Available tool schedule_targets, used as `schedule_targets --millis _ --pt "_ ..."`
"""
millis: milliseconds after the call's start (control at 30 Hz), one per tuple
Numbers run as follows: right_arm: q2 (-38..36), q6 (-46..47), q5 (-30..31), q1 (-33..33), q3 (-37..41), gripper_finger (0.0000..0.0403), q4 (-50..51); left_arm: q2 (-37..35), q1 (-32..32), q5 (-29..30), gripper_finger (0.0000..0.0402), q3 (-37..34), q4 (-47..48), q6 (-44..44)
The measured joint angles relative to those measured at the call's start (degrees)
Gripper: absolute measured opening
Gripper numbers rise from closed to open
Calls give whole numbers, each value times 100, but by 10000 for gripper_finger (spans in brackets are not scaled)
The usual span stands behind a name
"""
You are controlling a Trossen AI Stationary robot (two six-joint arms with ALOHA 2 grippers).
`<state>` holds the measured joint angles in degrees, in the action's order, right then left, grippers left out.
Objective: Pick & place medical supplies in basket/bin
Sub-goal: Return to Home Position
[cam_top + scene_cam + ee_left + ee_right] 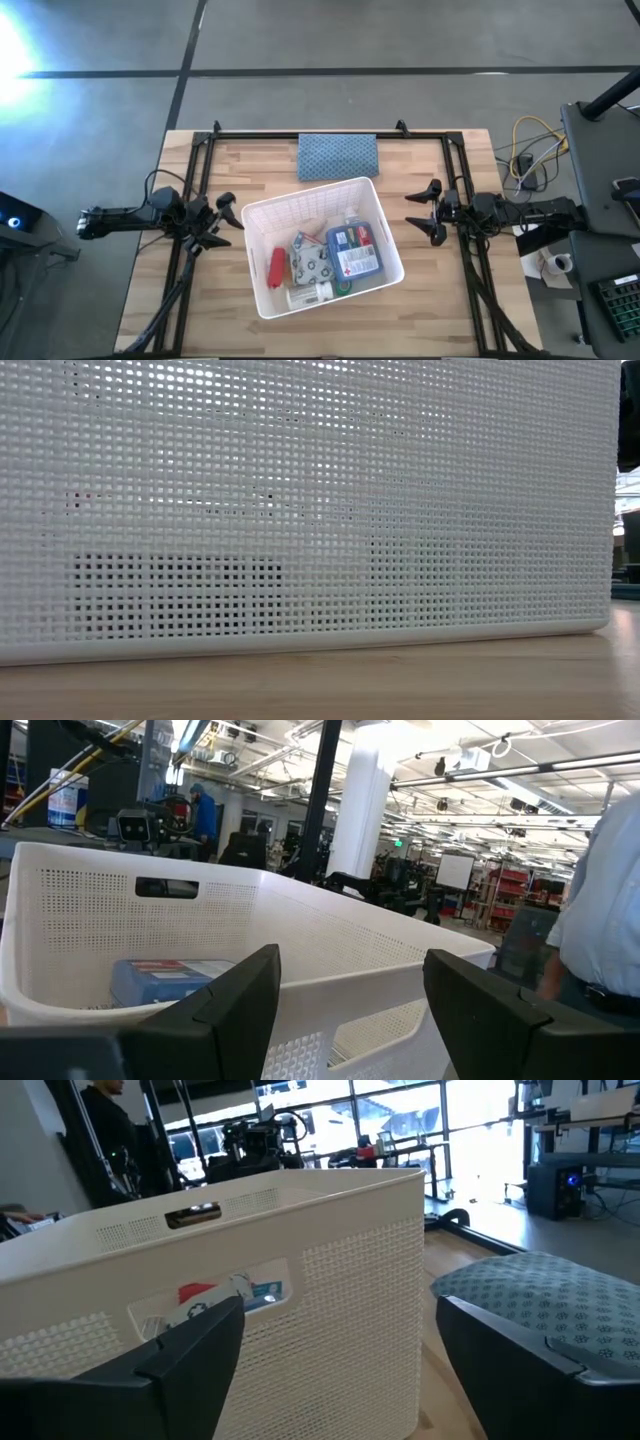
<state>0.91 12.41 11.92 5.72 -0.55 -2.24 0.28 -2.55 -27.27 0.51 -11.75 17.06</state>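
Sitting mid-table: the white bin (pixel 300 197), turned slightly askew on the wooden table (pixel 215 310), between the two arms.
Inside the bin: a blue-white flat box (pixel 353 251) on the right arm's side, a grey patterned pouch (pixel 311 264) beside it, a red tube (pixel 277 266) on the left arm's side, and a white pill bottle (pixel 310 295) lying along the wall farthest from the mat.
Mat: a blue-grey textured mat (pixel 338 156) lies flat just beside the bin's far wall; whether they touch cannot be told.
Left gripper (pixel 225 220): near the bin's left wall, fingers about half open, holding nothing.
Right gripper (pixel 418 212): a little apart from the bin's right wall, fingers spread wide, holding nothing.
Low view: the bin's slotted wall (pixel 300 510) fills nearly the whole picture, standing on the table (pixel 300 685).
Left wrist view: the bin (pixel 100 900) sits past the dark fingers (pixel 235 1010), the blue-white box (pixel 160 982) inside it; a person (pixel 605 920) in a light shirt stands in the room beyond.
Right wrist view: red and blue items show through the handle slot of the bin (pixel 330 1260); the mat (pixel 540 1300) lies beside it.
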Motion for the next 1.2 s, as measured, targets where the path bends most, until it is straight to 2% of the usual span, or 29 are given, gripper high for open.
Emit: schedule_targets --millis 300,467,767,1100,1200 --pt "-2 1 0 0 -1 315 0 -10 129 71 228 0 63 0" --pt "-2 -1 0 0 0 315 0 -10 127 493 228 -2 121 -2" --pt "-2 -1 0 -2 1 323 -1 13 -121 841 228 -2 243 2" --pt "-1 0 0 0 0 313 -1 49 -174 1892 228 -2 350 4" --pt "0 -1 -1 -2 1 315 0 28 -158 1947 228 -2 424 4"
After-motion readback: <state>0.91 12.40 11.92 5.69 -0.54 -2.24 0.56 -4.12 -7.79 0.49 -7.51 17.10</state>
